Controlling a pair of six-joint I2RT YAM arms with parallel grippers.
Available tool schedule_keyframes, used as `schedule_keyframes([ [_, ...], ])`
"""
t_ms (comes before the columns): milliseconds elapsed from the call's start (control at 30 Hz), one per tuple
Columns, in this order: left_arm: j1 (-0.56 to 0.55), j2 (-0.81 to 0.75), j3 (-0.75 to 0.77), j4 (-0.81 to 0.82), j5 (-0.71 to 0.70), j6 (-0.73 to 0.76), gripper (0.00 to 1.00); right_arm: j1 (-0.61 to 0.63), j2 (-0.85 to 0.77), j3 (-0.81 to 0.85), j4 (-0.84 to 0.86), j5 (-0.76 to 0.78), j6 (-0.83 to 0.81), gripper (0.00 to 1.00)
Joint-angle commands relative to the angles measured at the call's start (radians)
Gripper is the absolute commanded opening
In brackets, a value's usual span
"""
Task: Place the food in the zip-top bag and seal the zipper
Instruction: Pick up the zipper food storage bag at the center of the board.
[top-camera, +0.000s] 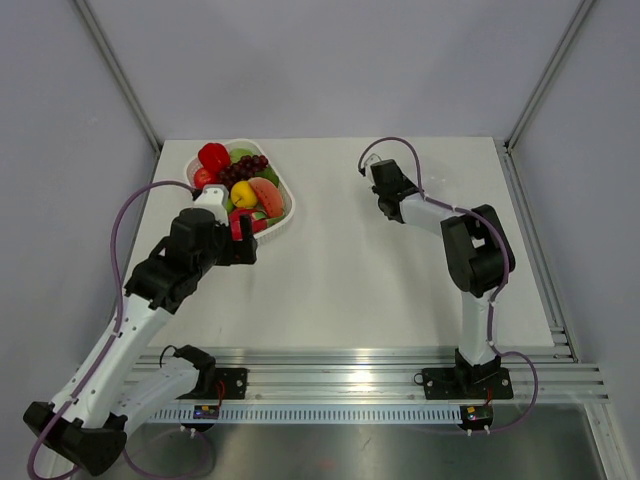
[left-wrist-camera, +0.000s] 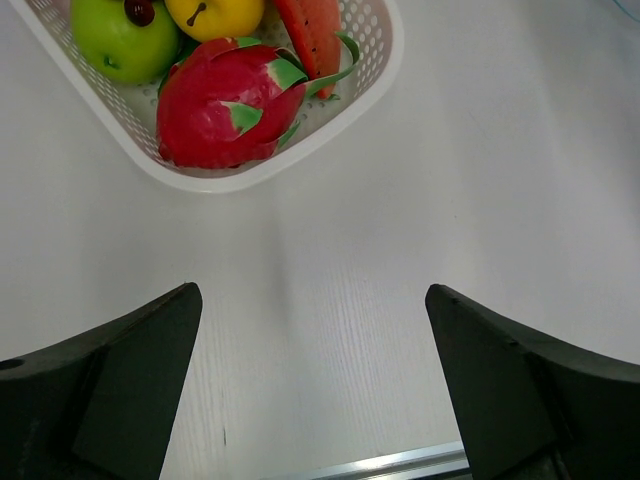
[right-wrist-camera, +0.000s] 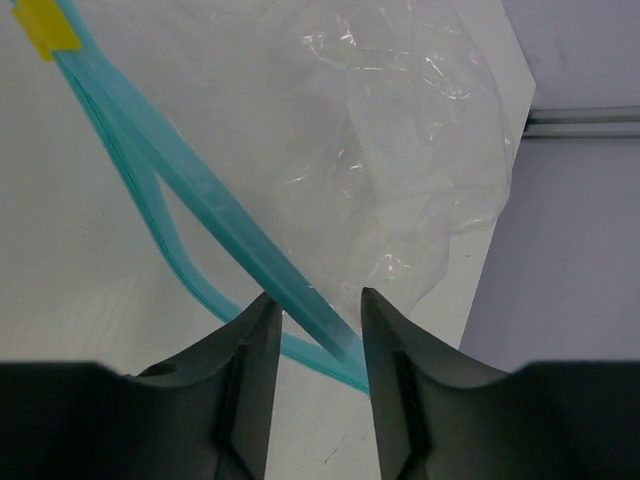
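The left arm's black fingers (left-wrist-camera: 120, 380) gape wide and empty above the smooth white table (left-wrist-camera: 470, 200), beside the white slotted plastic basket (left-wrist-camera: 230, 182) of glossy toy food (left-wrist-camera: 225, 110). The right arm's fingers (right-wrist-camera: 245, 370) stand narrowly apart astride the teal zipper strip (right-wrist-camera: 200, 190) of the crinkly clear zip-top bag (right-wrist-camera: 400, 150), which lies at the table's edge.
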Motion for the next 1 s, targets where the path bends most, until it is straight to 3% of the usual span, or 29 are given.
schedule_keyframes([
  [0,-0.005,-0.030,0.009,0.011,-0.021,0.005,0.99,-0.023,0.010,0.039,0.098,0.059,-0.017,0.42],
  [33,-0.005,-0.031,0.006,0.009,-0.021,0.003,0.99,-0.023,0.009,0.044,0.095,0.058,-0.011,0.38],
  [133,-0.005,-0.030,0.001,0.014,-0.015,-0.001,0.99,-0.024,-0.017,0.070,0.028,0.041,0.052,0.00],
  [233,-0.005,-0.016,0.012,0.029,0.018,-0.014,0.99,-0.023,-0.077,0.119,-0.081,-0.004,0.199,0.00],
  [367,-0.006,0.027,0.047,0.075,0.098,-0.053,0.99,-0.021,-0.149,0.226,-0.389,-0.075,0.478,0.00],
  [467,-0.006,0.068,0.069,0.132,0.172,-0.087,0.99,-0.023,-0.221,0.251,-0.515,-0.183,0.644,0.00],
  [667,-0.011,0.153,0.072,0.339,0.431,-0.265,0.99,-0.021,-0.358,0.199,-0.595,-0.486,0.923,0.00],
  [800,-0.051,0.217,0.121,0.383,0.427,-0.299,0.98,-0.016,-0.384,0.193,-0.637,-0.582,1.068,0.00],
  [967,-0.143,0.323,0.171,0.417,0.361,-0.307,0.97,0.055,-0.364,0.196,-0.697,-0.512,1.148,0.00],
])
